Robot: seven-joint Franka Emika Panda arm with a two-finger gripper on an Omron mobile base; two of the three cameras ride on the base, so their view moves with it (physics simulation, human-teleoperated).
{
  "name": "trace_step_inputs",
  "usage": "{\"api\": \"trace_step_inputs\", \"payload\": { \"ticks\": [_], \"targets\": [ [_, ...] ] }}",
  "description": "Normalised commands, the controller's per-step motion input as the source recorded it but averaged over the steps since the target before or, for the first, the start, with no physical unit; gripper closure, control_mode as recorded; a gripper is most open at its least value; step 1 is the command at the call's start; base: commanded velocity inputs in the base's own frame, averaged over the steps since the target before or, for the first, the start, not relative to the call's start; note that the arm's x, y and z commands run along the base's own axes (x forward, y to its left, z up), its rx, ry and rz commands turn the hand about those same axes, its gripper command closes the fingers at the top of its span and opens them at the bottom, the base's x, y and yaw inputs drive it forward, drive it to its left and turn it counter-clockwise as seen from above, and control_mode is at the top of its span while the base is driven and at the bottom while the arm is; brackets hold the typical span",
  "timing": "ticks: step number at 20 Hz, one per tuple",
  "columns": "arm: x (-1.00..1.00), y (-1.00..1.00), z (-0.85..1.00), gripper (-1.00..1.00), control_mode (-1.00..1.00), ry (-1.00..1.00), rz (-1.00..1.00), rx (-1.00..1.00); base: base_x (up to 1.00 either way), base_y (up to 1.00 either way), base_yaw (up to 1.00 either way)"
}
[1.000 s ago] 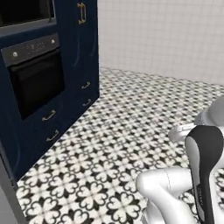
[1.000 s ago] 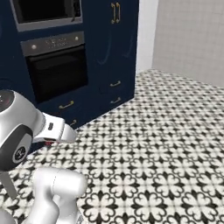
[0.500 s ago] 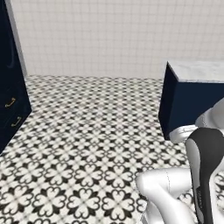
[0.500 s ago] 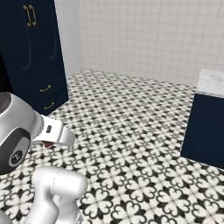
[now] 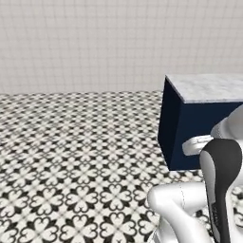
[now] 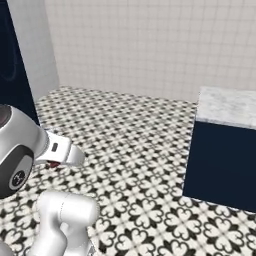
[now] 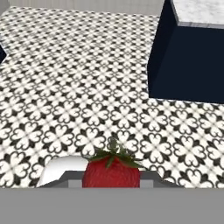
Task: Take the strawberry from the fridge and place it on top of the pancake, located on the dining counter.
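Base turned, dining counter [image 5: 209,88] nearer; jaws clamped on strawberry [image 7: 111,171].

light: even, bright, no clear source | shadows: faint, soft beneath counter base [image 6: 222,170] | glare: mild sheen on white arm [image 5: 185,209] | focus: soft, low-resolution render, floor pattern [image 7: 78,87] slightly blurred

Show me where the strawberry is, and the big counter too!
strawberry [image 7: 111,173], hand view, on its red body, held at the gripper.
dining counter [image 5: 209,87], left base view, on its marble top.
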Motion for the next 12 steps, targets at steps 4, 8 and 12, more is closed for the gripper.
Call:
{"api": "trace_step_inputs", "payload": {
  "ticks": [4, 8, 12],
  "targets": [
    [0.0, 0.0, 0.0, 1.0, 1.0, 0.0, 0.0, 0.0, 1.0, 0.37, -0.51],
    [0.0, 0.0, 0.0, 1.0, 1.0, 0.0, 0.0, 0.0, 1.0, 0.89, -0.53],
    [0.0, 0.0, 0.0, 1.0, 1.0, 0.0, 0.0, 0.0, 0.97, 1.0, -0.33]
  ]
}}
